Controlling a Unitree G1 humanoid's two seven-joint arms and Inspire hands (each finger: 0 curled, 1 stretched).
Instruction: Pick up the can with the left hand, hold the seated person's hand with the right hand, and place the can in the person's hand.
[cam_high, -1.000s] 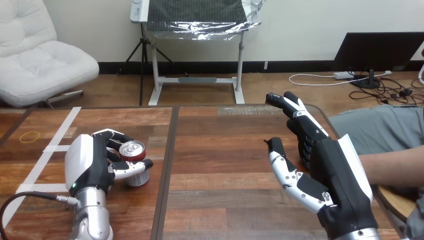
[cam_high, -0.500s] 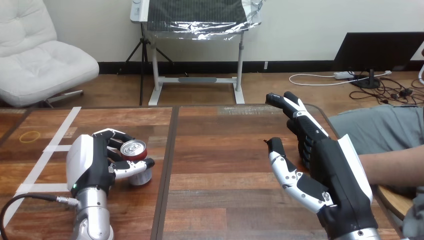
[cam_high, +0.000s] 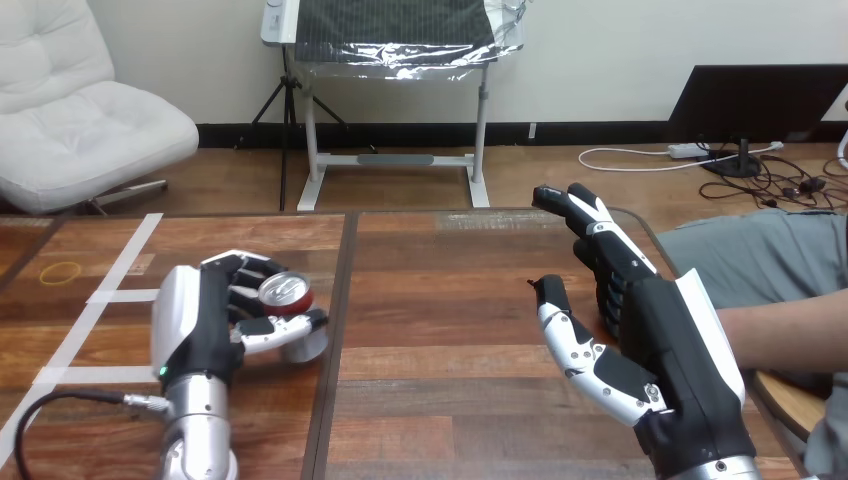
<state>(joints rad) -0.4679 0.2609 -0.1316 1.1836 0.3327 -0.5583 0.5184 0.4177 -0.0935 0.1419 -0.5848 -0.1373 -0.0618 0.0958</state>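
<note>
Your left hand (cam_high: 205, 325) wraps the tilted can (cam_high: 291, 305), gripped for carrying; your right hand (cam_high: 655, 335) stands straight-fingered beside the person's forearm (cam_high: 790, 335), open and empty.

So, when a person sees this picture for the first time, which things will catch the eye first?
Probably the right hand, large at the lower right, open with its fingers straight above the wooden table. Next, the left hand at the table's left, its fingers and thumb curled round a red can. Last, the person's forearm at the right edge, beside the right hand.
</note>
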